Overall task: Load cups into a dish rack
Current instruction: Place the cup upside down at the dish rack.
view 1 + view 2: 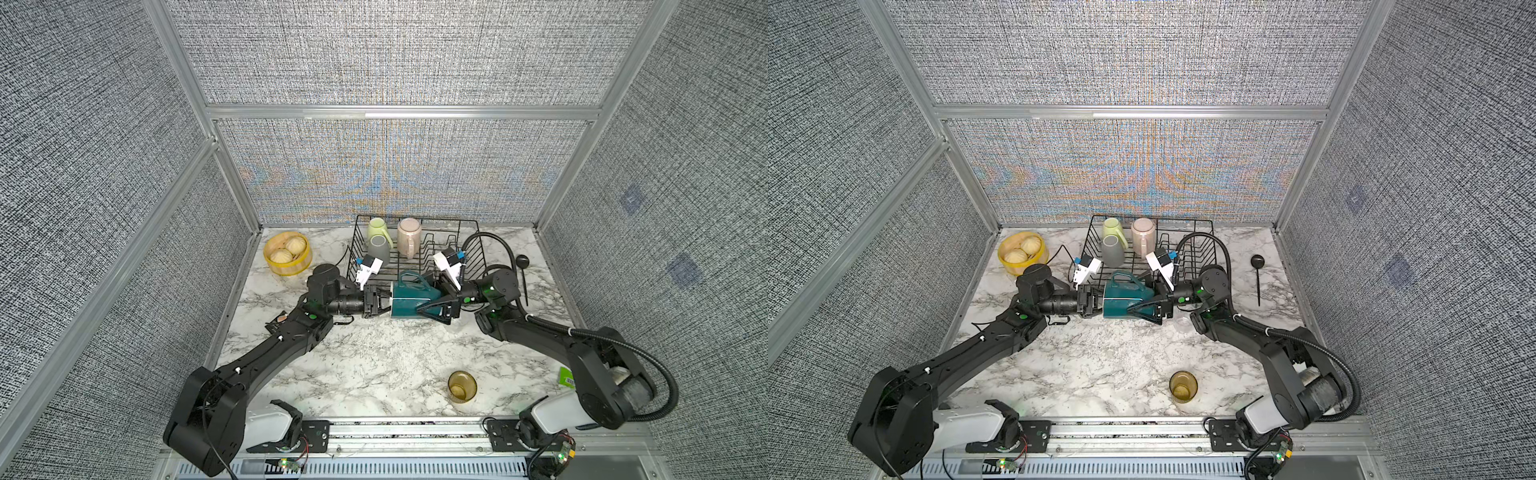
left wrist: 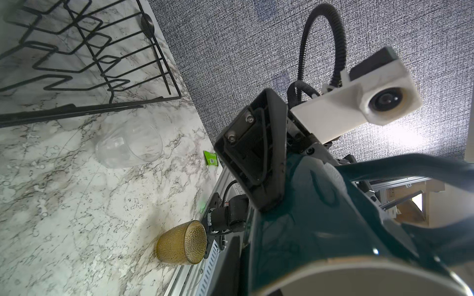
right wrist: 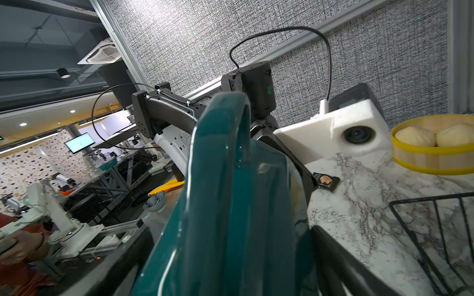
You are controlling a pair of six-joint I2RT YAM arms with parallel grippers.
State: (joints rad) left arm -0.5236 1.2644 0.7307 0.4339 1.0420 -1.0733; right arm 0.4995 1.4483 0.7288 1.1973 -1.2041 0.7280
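Marble tabletop (image 1: 374, 365) bears dish rack (image 1: 440, 244); walls (image 1: 395, 166) seemingly fabric.

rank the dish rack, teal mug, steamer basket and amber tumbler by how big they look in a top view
1. dish rack
2-3. teal mug and steamer basket: look alike, mug held nearer the camera, so unranked
4. amber tumbler

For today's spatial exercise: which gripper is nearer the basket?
Left. The left gripper sits at the mug's end that faces the basket; the right gripper is at the mug's far end.
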